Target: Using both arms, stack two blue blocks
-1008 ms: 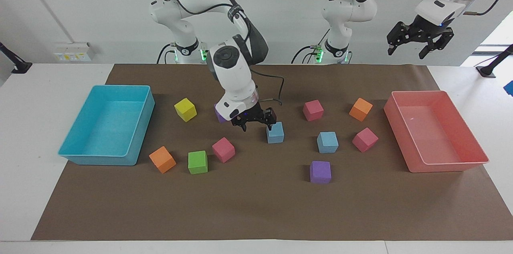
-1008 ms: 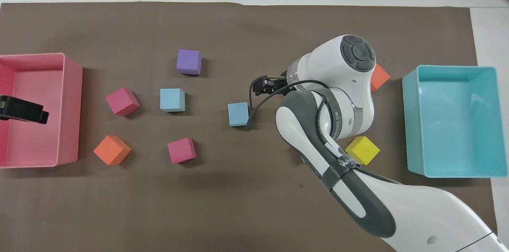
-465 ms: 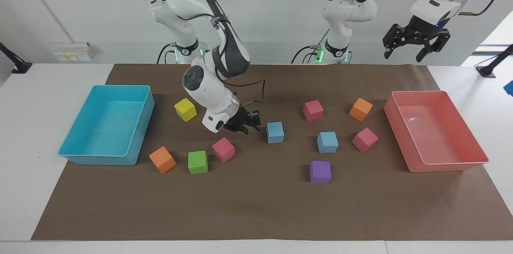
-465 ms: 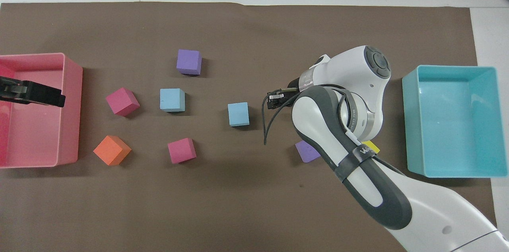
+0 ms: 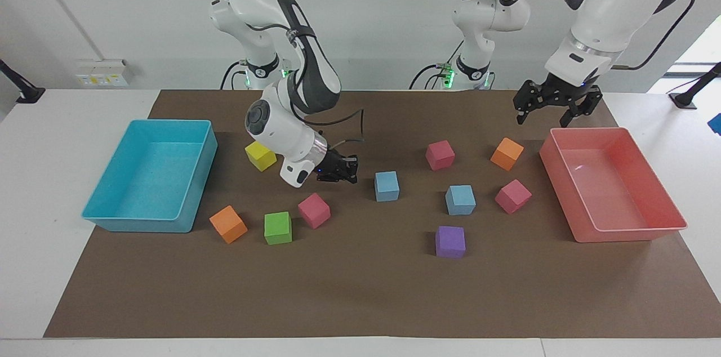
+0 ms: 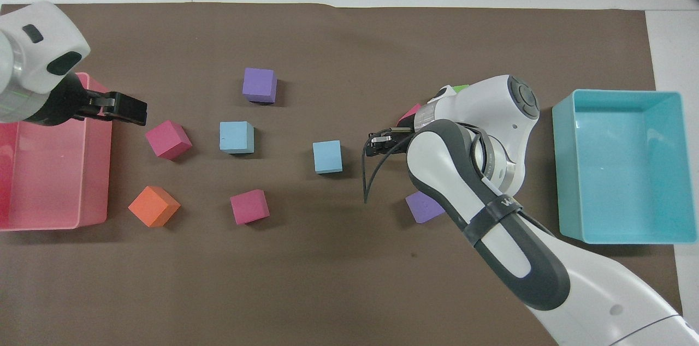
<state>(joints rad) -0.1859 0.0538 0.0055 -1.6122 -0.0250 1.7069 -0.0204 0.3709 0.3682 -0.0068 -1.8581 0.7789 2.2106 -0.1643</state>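
Observation:
Two sky-blue blocks lie apart on the brown mat. One [image 5: 387, 186] is near the middle and also shows in the overhead view [image 6: 327, 156]. The other [image 5: 461, 200] [image 6: 236, 137] lies toward the left arm's end. My right gripper [image 5: 345, 172] is low over the mat beside the middle blue block, a short gap away, pointing at it, open and empty [image 6: 373, 143]. My left gripper [image 5: 542, 116] is open and empty. It hangs in the air over the mat by the pink tray's [image 5: 631, 230] rim.
A turquoise tray [image 5: 141, 224] stands at the right arm's end. Scattered cubes: yellow [image 5: 261, 154], green [image 5: 277, 228], two orange [image 5: 228, 224], three magenta [image 5: 314, 210] [image 5: 440, 155] [image 5: 513, 196], purple [image 5: 450, 241], and another purple [image 6: 423, 208] beside my right arm.
My right gripper came down a little near the middle blue block. My left gripper came down and in from above the pink tray. The blocks did not move.

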